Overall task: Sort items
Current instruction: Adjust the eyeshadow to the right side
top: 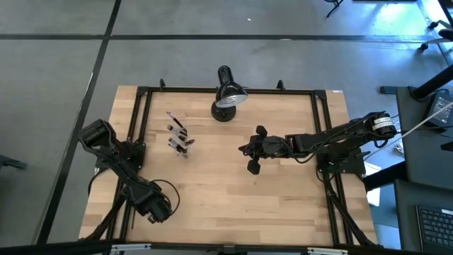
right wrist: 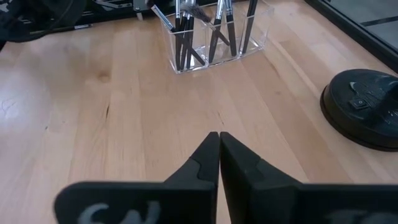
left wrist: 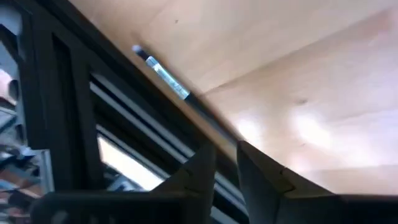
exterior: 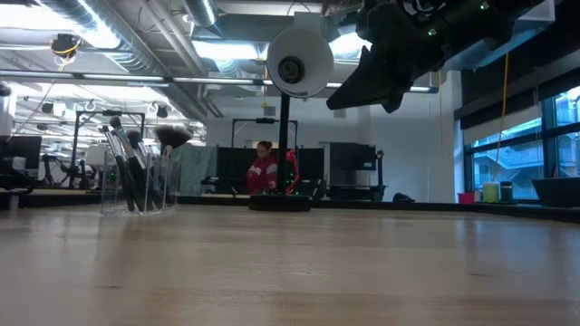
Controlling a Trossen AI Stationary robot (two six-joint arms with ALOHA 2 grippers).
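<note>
One makeup brush (left wrist: 166, 79), with a dark handle and a silvery ferrule, lies on the wood along the table's left edge, beside the black frame rail. My left gripper (left wrist: 225, 152) (top: 157, 210) is down at it near the table's near left corner, its fingers closing on the handle. Several more brushes stand upright in a clear holder (right wrist: 214, 37) (top: 178, 134) (exterior: 136, 181) at the table's far left. My right gripper (right wrist: 217, 140) (top: 252, 154) hovers shut over the middle of the table and holds nothing. My left gripper is closing on the brush's dark handle (left wrist: 214, 121) with its two fingers, away from the ferrule and bristle end. The fingers slant down from above and lie across the handle. The rest of the brush lies flat on the table by the edge.
A black desk lamp (top: 226, 95) stands on its round base (right wrist: 367, 109) at the far middle of the table. The black frame rail (left wrist: 68, 106) runs close along the table's left edge beside the brush. Bare wood lies between the holder and my right gripper.
</note>
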